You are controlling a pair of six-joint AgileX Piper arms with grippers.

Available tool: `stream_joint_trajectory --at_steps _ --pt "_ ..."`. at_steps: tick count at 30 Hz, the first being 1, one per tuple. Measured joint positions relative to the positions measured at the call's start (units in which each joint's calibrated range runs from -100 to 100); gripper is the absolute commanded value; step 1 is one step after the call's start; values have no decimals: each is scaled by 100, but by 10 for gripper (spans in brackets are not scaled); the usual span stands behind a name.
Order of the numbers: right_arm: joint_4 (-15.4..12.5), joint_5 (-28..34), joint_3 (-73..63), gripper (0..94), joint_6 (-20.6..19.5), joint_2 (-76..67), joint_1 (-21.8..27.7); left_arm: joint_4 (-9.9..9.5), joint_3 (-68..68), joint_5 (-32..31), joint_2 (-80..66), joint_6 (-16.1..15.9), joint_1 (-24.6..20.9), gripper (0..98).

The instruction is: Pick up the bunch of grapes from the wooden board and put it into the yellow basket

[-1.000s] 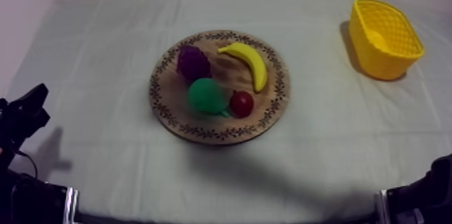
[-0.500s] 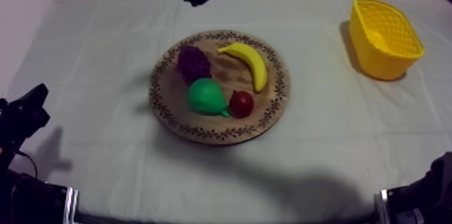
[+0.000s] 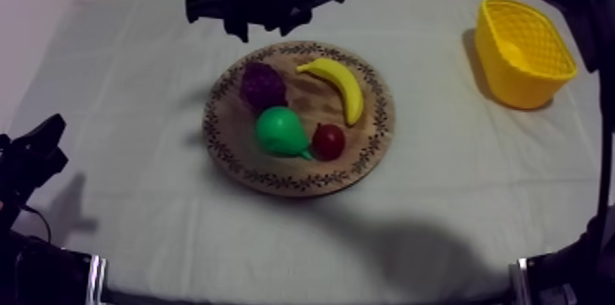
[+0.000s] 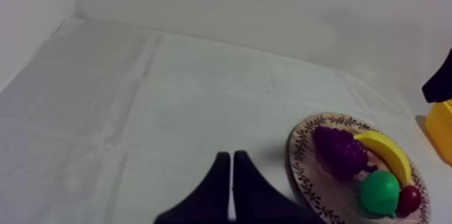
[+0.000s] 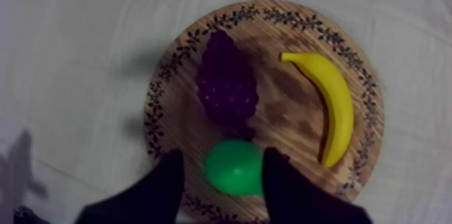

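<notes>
The purple bunch of grapes (image 3: 263,84) lies on the round wooden board (image 3: 366,157), toward its far left, with a banana (image 3: 339,84), a green pear (image 3: 281,132) and a small red fruit (image 3: 329,141). My right gripper (image 3: 265,16) hangs high over the table beyond the board's far rim. In the right wrist view its fingers (image 5: 171,179) stand apart with nothing gripped, looking down on the grapes (image 5: 227,85) and the pear (image 5: 235,166). The yellow basket (image 3: 522,50) stands at the far right. My left gripper (image 4: 231,173) is shut, low at the left, away from the board (image 4: 303,173).
The left arm (image 3: 32,157) rests at the table's near left edge. Bare cloth runs all round the board and between it and the basket. The basket's corner (image 4: 440,129) shows past the board in the left wrist view.
My right arm has come in from the upper right and moved over the far side of the board. Its fingers have spread apart. The fruit and the left arm have stayed put.
</notes>
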Motion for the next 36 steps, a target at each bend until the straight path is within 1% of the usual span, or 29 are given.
stream_joint_trajectory --at_steps 2,5,10,22,27,36 --pt "-30 -74 13 596 -60 6 19 0 0 0 0 0 0 1" --pt "-42 -265 37 660 -128 30 31 0 0 0 0 0 0 1" --pt "-42 -523 91 712 -194 84 78 0 0 0 0 0 0 1" --pt "64 -1121 167 713 -128 449 195 0 0 0 0 0 0 1" --pt "102 -1457 183 712 -118 753 233 0 0 0 0 0 0 1" --pt "113 -1885 95 704 -160 1442 291 0 0 0 0 0 0 1"
